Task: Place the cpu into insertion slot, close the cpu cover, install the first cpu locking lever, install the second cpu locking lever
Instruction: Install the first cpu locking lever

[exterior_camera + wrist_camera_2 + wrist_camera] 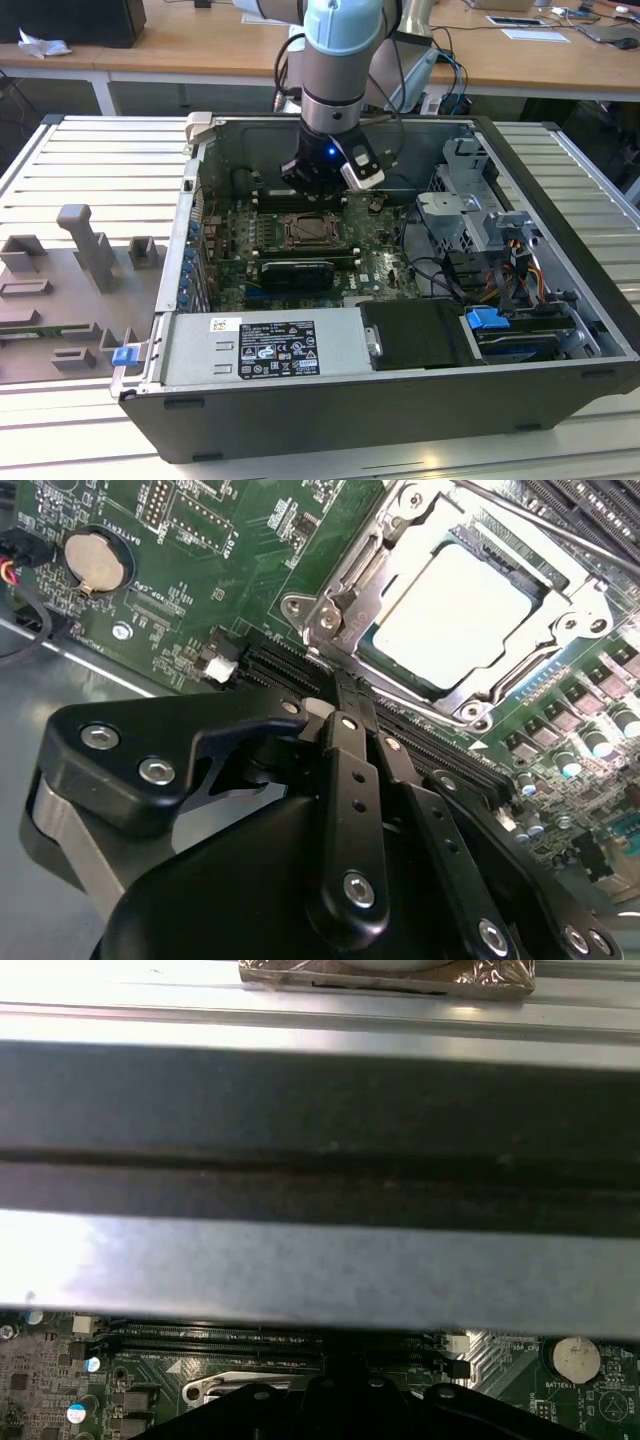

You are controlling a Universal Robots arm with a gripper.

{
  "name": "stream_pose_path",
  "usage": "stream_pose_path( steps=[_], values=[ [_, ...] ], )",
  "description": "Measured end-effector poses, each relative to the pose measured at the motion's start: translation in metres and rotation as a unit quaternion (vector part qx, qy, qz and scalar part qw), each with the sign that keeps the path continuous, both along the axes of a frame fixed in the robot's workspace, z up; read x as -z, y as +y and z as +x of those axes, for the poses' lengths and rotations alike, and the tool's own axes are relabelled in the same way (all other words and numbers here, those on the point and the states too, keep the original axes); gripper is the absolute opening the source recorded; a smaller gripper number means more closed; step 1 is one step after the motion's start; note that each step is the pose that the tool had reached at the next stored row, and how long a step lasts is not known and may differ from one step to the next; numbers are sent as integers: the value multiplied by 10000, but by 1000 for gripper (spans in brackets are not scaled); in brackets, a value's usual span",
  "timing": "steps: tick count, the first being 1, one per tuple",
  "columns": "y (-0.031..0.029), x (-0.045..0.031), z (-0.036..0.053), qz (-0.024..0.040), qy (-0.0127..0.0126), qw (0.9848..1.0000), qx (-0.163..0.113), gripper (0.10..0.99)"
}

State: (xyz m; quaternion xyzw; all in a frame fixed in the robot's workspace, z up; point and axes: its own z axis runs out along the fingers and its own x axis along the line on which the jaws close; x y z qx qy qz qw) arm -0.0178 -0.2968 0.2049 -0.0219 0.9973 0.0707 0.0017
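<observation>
CPU sat in the insertion slot at upper right of the second wrist view, cover down around it. Your gripper hovered beside it, fingers pinched together, empty. I'd judge the chip light, stiff, fragile; grip its edges.

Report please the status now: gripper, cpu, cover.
Gripper shut, empty, beside the socket. Cpu seated in insertion slot. Cover down over it. Nothing in the way.
</observation>
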Motion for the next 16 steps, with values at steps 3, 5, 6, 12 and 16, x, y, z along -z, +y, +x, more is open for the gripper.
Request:
stream_pose_path(
  steps=[3,5,6,12,16],
  values=[
    [0,7,3,-62,0,10000,4,106],
    [0,12,4,-81,1,10000,5,106],
    [0,15,5,-90,1,10000,6,106],
    [0,25,8,-128,0,9999,9,106],
    [0,21,9,-127,-1,9999,9,106]
  ],
)
